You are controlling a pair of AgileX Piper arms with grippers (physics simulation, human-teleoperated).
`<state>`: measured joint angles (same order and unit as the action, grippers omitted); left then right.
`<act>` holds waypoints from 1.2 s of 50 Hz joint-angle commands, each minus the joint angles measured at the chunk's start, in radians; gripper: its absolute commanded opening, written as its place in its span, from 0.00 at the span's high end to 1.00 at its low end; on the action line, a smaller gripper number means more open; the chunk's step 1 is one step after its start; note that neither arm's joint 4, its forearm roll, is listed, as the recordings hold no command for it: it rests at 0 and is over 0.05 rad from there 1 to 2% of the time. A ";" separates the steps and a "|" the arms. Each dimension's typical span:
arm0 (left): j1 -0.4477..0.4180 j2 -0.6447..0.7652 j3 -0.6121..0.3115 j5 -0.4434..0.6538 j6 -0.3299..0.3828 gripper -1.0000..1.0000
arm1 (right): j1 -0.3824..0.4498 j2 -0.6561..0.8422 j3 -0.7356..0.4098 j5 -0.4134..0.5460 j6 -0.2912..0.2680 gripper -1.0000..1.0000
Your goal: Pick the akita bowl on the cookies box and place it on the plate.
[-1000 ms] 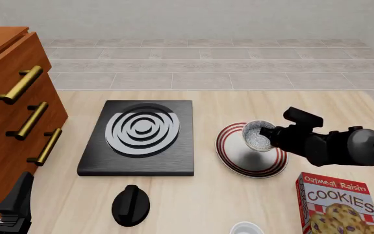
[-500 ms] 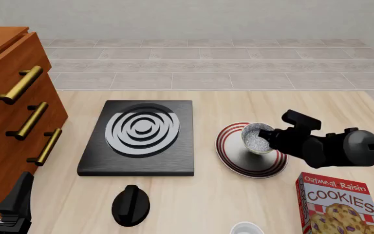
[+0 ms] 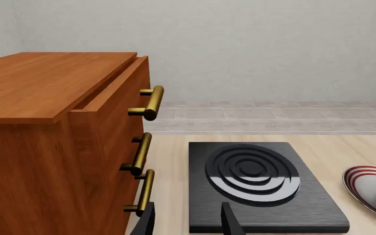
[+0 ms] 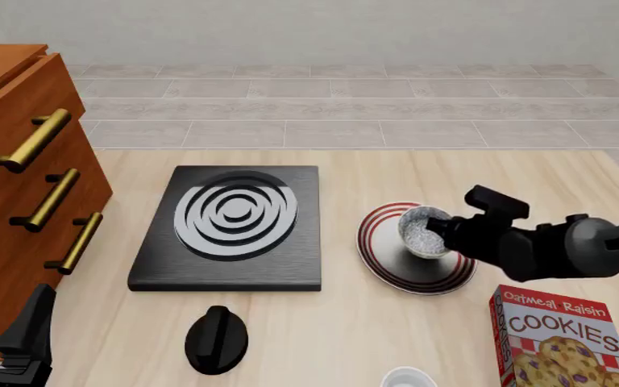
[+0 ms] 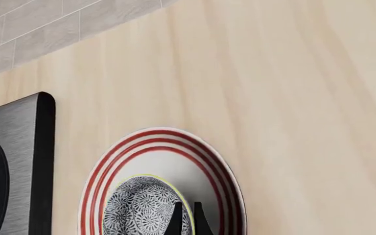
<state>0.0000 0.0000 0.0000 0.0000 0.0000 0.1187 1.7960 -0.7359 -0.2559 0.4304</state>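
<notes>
The akita bowl (image 4: 424, 230), speckled black and white inside, sits tilted over the middle of the red-ringed plate (image 4: 372, 234). My right gripper (image 4: 448, 232) is shut on its right rim. Whether the bowl rests on the plate I cannot tell. In the right wrist view the two fingertips (image 5: 176, 221) pinch the rim of the bowl (image 5: 139, 210) above the plate (image 5: 168, 134). The cookies box (image 4: 566, 339) stands at the front right with nothing on it. My left gripper (image 3: 188, 223) is open and empty at the front left, far from the plate (image 3: 364, 172).
A black square stove (image 4: 232, 226) with white rings lies left of the plate. A black knob (image 4: 216, 339) and a plain white round object (image 4: 406, 378) sit near the front edge. A wooden cabinet (image 4: 19, 201) with brass handles stands along the left.
My right gripper has sunk slightly with the bowl, bringing it lower over the plate. The left arm has not moved.
</notes>
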 commanded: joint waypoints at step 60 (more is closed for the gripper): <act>0.000 0.000 0.000 0.000 0.000 0.00 | -0.026 -0.133 0.059 0.004 0.054 0.00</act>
<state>0.0000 0.0000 0.0000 0.0000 0.0000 0.1116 1.7538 -0.7024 -0.2772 0.4775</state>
